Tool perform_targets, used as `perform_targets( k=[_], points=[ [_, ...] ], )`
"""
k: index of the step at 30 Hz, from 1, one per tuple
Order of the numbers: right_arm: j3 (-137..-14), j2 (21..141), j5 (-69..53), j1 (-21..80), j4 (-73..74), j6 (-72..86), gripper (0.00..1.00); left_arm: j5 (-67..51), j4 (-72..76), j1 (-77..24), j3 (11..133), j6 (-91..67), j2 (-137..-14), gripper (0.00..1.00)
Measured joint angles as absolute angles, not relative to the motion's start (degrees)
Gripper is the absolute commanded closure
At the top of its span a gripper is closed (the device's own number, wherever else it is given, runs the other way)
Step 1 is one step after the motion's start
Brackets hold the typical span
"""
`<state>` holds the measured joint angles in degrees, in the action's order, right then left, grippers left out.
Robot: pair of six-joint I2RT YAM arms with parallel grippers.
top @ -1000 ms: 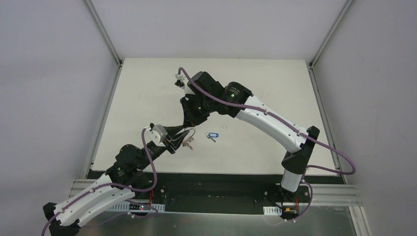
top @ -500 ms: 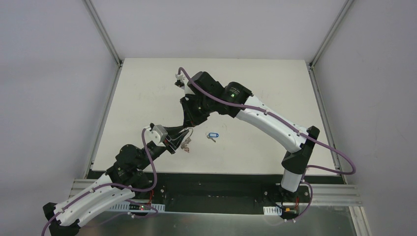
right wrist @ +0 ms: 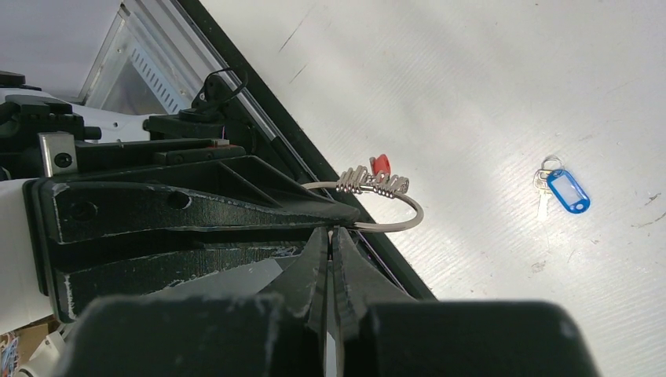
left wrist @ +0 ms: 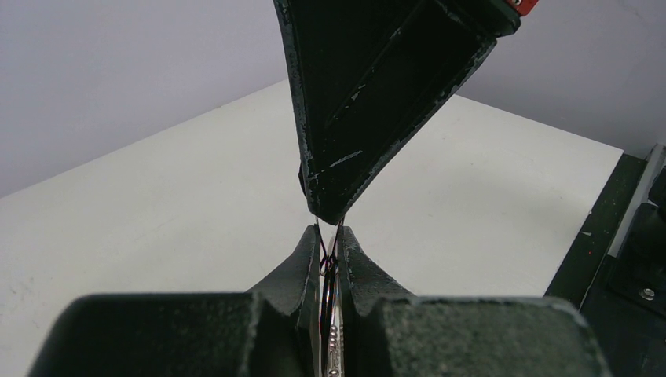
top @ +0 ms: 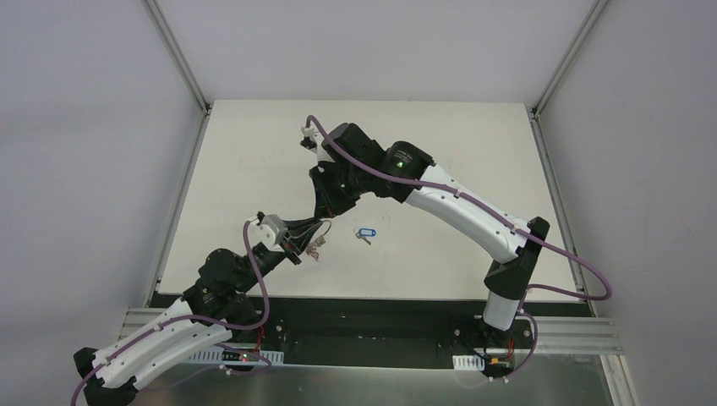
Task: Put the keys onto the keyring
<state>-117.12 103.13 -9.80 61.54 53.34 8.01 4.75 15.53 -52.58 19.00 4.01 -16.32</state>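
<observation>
My left gripper [top: 298,238] is shut on the keyring [right wrist: 397,221], a thin silver ring held above the table. A fan of small silver keys [right wrist: 374,184] hangs on the ring, with the red-headed key [right wrist: 382,163] among them. My right gripper [top: 325,217] reaches down to the same spot. Its fingertips are closed and pinch the ring's wire right at the left fingertips [left wrist: 342,245]. In the left wrist view the ring [left wrist: 329,275] runs edge-on between my pads. The blue-headed key [top: 364,233] lies flat on the table to the right, also in the right wrist view [right wrist: 567,191].
The white table [top: 440,169] has a black strip along its near edge [top: 380,309]. Grey walls and metal frame posts enclose the back and sides. Both arms cross over the table's near-left middle.
The fan of keys hanging from the ring has swung a little to the left. Both arms have hardly moved.
</observation>
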Motion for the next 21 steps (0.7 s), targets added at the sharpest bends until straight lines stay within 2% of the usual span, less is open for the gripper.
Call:
perform_targets(
  k=[2, 3, 5, 11, 16, 21],
  points=[
    [-117.12, 103.13, -9.82, 61.54, 53.28, 8.08, 0.98, 4.78, 15.49, -52.58, 19.0, 3.97, -16.19, 1.0],
    [-117.12, 103.13, -9.82, 61.56, 53.23, 8.1, 0.92, 4.8, 15.44, -52.58, 19.0, 3.95, -16.08, 1.0],
    [-117.12, 103.13, -9.8, 61.63, 52.99, 8.21, 0.88, 4.97, 15.33, -52.58, 19.0, 3.88, -15.88, 1.0],
    [-117.1, 102.24, -9.63, 61.78, 52.21, 8.93, 0.63, 5.26, 14.61, -52.58, 19.0, 3.86, -15.84, 1.0],
    [-115.48, 98.39, -8.08, 61.82, 50.63, 9.47, 0.52, 6.26, 13.98, -52.93, 19.0, 3.84, -15.84, 1.0],
    [-108.09, 91.44, -5.67, 61.41, 47.13, 9.98, 0.41, 7.62, 13.74, -52.93, 19.0, 3.77, -15.84, 1.0]
  ],
)
